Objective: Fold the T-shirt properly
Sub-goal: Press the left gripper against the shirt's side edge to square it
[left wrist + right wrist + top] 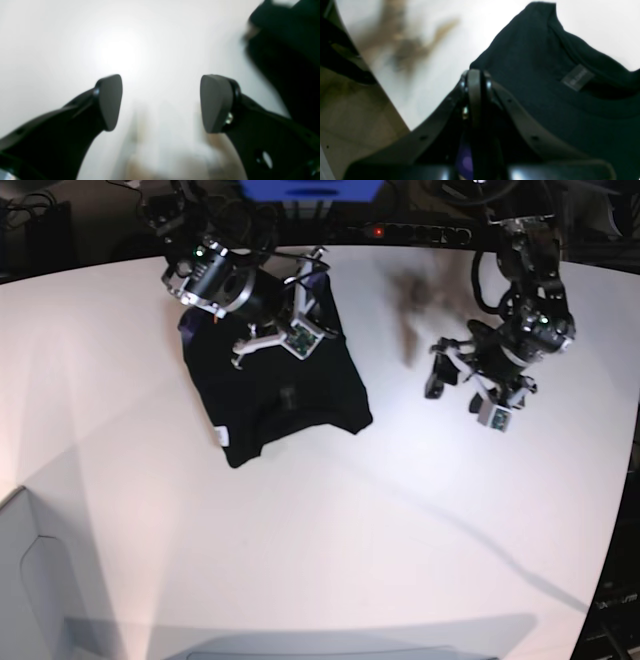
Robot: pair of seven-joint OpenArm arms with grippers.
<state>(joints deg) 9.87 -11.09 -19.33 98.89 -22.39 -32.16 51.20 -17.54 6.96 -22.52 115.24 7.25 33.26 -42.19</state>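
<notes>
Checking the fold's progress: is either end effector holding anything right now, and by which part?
The right end effector is shut on the T-shirt, at its far edge opposite the neck label. The left end effector is open, holding nothing.

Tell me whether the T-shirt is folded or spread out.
Folded. The T-shirt lies as a compact, roughly square bundle with no sleeves sticking out, and its neck label faces up.

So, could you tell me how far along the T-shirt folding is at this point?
Partly done: the T-shirt already lies as a compact dark bundle on the white table, its neck label facing up. In hand: the right gripper is shut over the shirt's edge, seemingly pinching cloth. The left gripper hangs open and empty over bare table. Left: further folds and squaring up.
</notes>
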